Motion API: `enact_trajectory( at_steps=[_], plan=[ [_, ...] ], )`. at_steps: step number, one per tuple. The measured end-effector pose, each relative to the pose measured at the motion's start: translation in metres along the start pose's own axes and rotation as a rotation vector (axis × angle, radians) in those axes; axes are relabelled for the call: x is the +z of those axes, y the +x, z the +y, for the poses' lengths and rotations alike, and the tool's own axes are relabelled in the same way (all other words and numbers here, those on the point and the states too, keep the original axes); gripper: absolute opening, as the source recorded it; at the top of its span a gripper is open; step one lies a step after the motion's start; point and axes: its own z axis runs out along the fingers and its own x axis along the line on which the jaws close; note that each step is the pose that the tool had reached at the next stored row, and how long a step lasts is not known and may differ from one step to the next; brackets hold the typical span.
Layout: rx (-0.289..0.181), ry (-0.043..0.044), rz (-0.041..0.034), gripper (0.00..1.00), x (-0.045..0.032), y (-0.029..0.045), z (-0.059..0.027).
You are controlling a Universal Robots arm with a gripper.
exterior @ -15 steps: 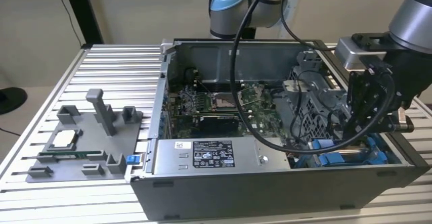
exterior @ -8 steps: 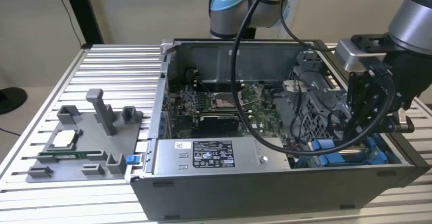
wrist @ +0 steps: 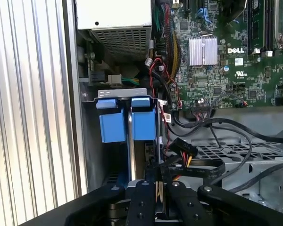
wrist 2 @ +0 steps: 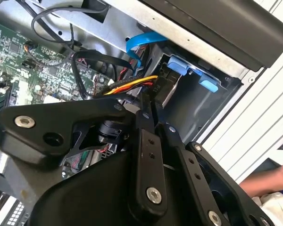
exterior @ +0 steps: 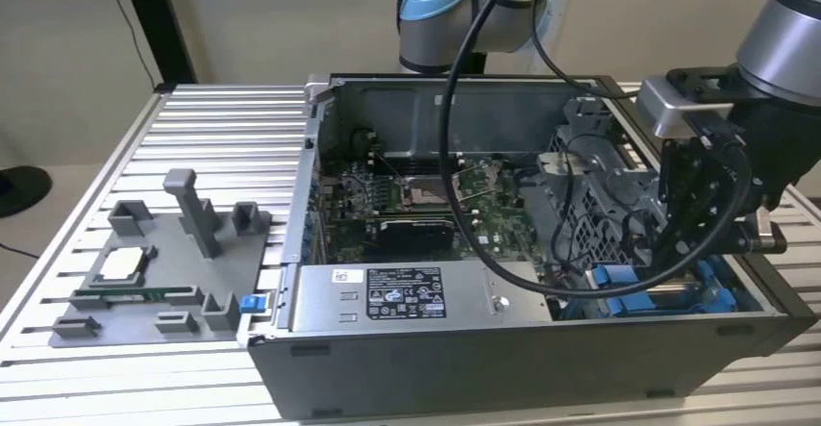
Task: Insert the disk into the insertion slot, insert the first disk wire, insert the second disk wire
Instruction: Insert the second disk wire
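One arm reaches into the open computer case (exterior: pixel 513 253) on the ribbed worktop (exterior: pixel 192 137) in the exterior view; its gripper (exterior: pixel 686 243) hangs at about four o'clock in the case, above the blue tabs of the insertion slot (exterior: pixel 641 296). In the second wrist view, the jaws pinch a black wire connector (wrist 2: pixel 161 89) with yellow and orange leads beside the blue tabs (wrist 2: pixel 181 66). In the first wrist view, the disk (wrist: pixel 144 160) seems seated in the slot at seven o'clock.

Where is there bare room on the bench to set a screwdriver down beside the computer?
Bare ribbed table lies behind the grey parts fixture and along the near edge. The computer case is crowded with cables, and the gripper sits over its blue drive tabs.
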Motion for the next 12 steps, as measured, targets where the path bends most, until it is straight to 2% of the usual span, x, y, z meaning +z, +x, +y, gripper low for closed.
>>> enact_trajectory(
  at_steps=[12],
  plan=[
    [-0.021,0.0002,0.0003,0.0,0.0054,0.0,0.0001]
  ],
)
